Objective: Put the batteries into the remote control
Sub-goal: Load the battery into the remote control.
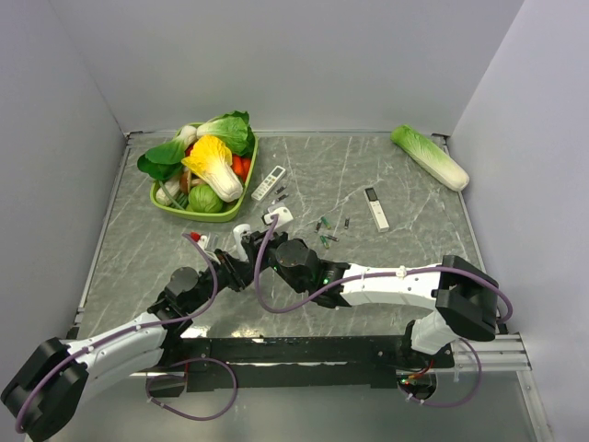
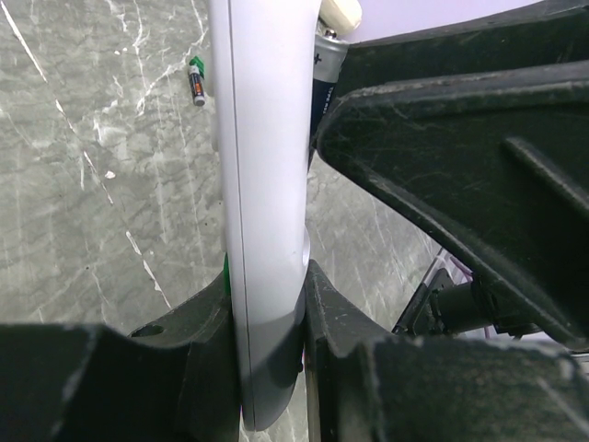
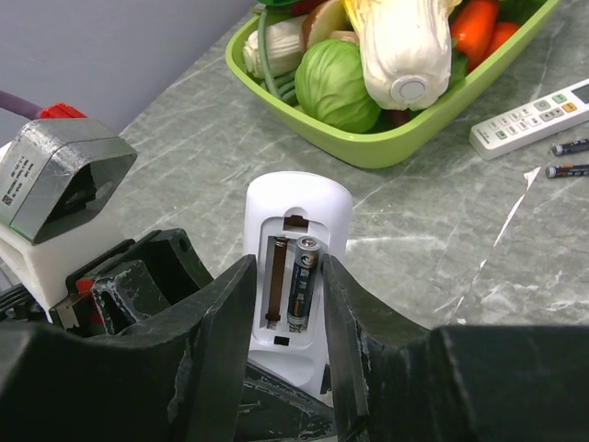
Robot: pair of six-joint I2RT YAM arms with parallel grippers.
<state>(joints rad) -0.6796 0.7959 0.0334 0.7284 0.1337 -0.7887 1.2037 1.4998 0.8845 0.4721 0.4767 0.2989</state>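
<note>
My left gripper (image 1: 237, 250) is shut on the lower end of the white remote control (image 1: 242, 233) and holds it upright above the table. It shows edge-on between the jaws in the left wrist view (image 2: 262, 230). In the right wrist view its open battery bay (image 3: 293, 276) faces me, with one battery (image 3: 304, 281) in the right slot and the left slot empty, its spring bare. My right gripper (image 3: 287, 272) is open and empty, its fingers close in front of the bay on either side. Several loose batteries (image 1: 324, 226) lie on the table beyond the arms.
A green basket (image 1: 166, 204) of vegetables stands at the back left. A white remote with grey buttons (image 1: 268, 182) and two dark batteries (image 3: 572, 147) lie beside it. A slim black-ended remote (image 1: 376, 208) and a cabbage (image 1: 430, 157) lie further right.
</note>
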